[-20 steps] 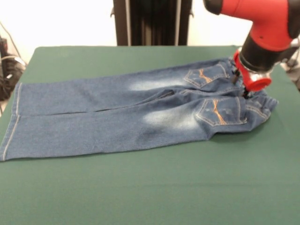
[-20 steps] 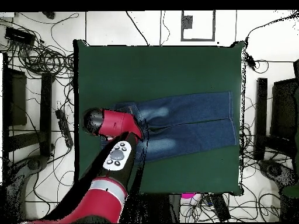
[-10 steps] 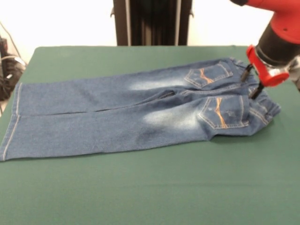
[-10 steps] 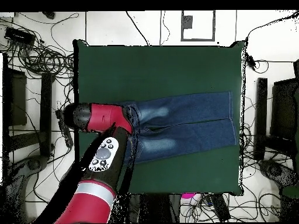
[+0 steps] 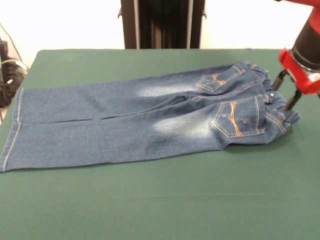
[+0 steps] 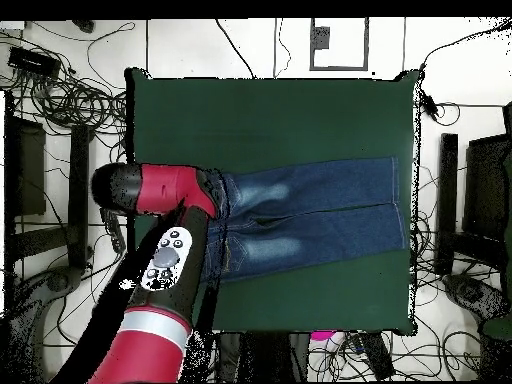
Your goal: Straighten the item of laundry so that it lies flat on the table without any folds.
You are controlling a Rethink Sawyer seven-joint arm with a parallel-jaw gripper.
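Note:
The blue denim jeans (image 5: 150, 120) lie on the green table (image 5: 160, 200) with the legs stretched to the left and the back pockets with orange stitching up. The waistband at the right is a little bunched. My gripper (image 5: 280, 99) hangs at the right edge of the front view, just over the waistband's end. It is open and holds nothing, and its dark fingertips (image 5: 274, 88) are close to the cloth. In the overhead view the jeans (image 6: 320, 215) run to the right on the table (image 6: 270, 120), and my red arm (image 6: 165, 190) covers the waistband and the gripper.
The black pedestal (image 5: 162, 24) stands behind the table's far edge. Cables (image 6: 60, 100) lie on the floor round the table. The right table edge is close to the gripper in the front view.
The gripper has moved right in the front view, off the back pockets to the waistband's end. It has risen a little, and its fingers now show apart. The waistband has shifted slightly right.

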